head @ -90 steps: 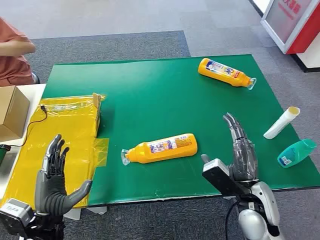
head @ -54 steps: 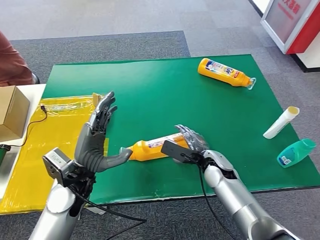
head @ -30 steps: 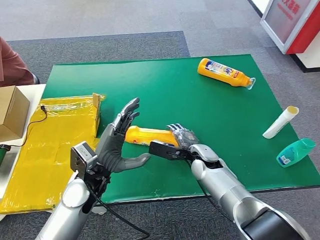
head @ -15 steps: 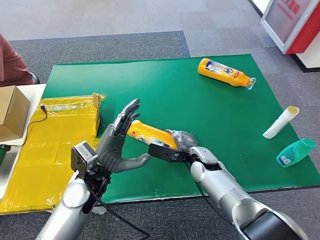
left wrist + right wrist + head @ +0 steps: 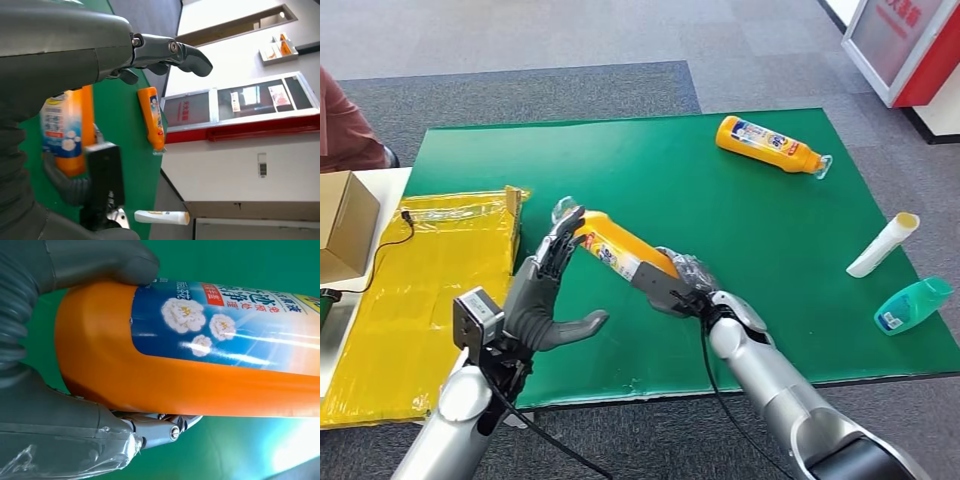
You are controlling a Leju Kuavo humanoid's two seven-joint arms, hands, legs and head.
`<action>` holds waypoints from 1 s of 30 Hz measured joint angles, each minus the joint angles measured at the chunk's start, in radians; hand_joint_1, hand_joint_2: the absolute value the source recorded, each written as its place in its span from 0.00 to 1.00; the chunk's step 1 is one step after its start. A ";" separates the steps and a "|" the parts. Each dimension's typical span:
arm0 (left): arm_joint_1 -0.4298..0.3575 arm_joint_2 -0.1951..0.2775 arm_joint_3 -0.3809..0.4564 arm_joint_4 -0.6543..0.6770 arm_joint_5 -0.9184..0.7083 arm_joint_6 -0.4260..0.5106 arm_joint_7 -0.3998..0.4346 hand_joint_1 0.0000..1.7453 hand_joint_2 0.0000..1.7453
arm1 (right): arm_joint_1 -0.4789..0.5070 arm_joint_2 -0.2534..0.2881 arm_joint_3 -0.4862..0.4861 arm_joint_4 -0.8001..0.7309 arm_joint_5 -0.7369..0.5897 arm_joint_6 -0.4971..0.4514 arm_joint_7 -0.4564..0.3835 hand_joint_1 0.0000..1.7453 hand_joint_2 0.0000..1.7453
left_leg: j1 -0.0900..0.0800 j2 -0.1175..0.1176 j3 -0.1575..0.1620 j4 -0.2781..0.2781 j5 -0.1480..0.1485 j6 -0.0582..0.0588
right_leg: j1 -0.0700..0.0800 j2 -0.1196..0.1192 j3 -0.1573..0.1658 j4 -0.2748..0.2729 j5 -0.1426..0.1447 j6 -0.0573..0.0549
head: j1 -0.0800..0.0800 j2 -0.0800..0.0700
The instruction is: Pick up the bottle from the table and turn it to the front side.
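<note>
The right hand (image 5: 681, 283) grips the base end of an orange bottle (image 5: 622, 248) in the head view, fingers wrapped around its body, and holds it tilted above the green table mat (image 5: 660, 180), its clear cap end raised toward the left. The left hand (image 5: 543, 295) stands beside it with palm facing the bottle, fingers spread and extended upward, thumb sticking out sideways; its fingertips (image 5: 569, 228) are at the bottle's neck, though I cannot tell whether they touch it. It holds nothing. A second orange bottle (image 5: 770, 146) lies on its side at the far right of the mat. Near the mat's right edge lie a white tube (image 5: 882, 246) and a teal bottle (image 5: 914, 305). A yellow plastic sheet (image 5: 433, 270) covers the surface to the left, with a cardboard box (image 5: 344, 225) at its far edge.

From the left wrist, the left hand (image 5: 113, 47) shows its fingers stretched out straight and apart. The held bottle (image 5: 68, 127) sits past them, blue label showing, with the right hand (image 5: 90, 185) wrapped at its end. The second bottle (image 5: 151, 117) and the white tube (image 5: 161, 217) lie further on.

From the right wrist, the right hand (image 5: 56, 390) is clamped on the bottle (image 5: 211, 360), thumb (image 5: 102, 262) pressed on one side and fingers (image 5: 162, 427) curled under the other; the blue label with white flowers faces the camera
</note>
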 joint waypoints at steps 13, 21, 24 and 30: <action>0.075 0.028 0.064 -0.059 0.019 0.029 -0.035 0.00 1.00 | 0.094 -0.061 -0.173 -0.259 -0.176 -0.015 -0.062 1.00 1.00 | 0.000 0.000 -0.001 0.000 0.000 0.000 | 0.000 0.000 -0.001 0.000 0.000 0.000 | 0.000 0.000; 0.134 0.049 0.139 -0.104 0.050 0.046 -0.053 0.00 1.00 | 0.244 -0.035 -0.242 -0.496 -0.268 -0.133 -0.174 1.00 1.00 | 0.000 0.000 -0.001 0.000 -0.001 0.000 | 0.000 0.000 -0.001 0.000 -0.002 -0.001 | 0.000 0.000; 0.146 0.053 0.172 -0.119 0.073 0.040 -0.055 0.00 1.00 | 0.306 -0.022 -0.243 -0.601 -0.271 -0.159 -0.221 1.00 1.00 | 0.000 -0.001 -0.002 0.000 -0.001 0.000 | 0.000 0.000 -0.001 0.000 -0.003 0.000 | 0.000 0.000; 0.143 0.076 0.224 -0.145 0.081 0.010 -0.046 0.00 1.00 | 0.396 0.003 -0.215 -0.759 -0.211 -0.214 -0.305 1.00 1.00 | 0.000 -0.001 -0.002 0.000 -0.001 0.000 | 0.001 0.000 -0.001 0.000 -0.003 0.000 | 0.000 0.000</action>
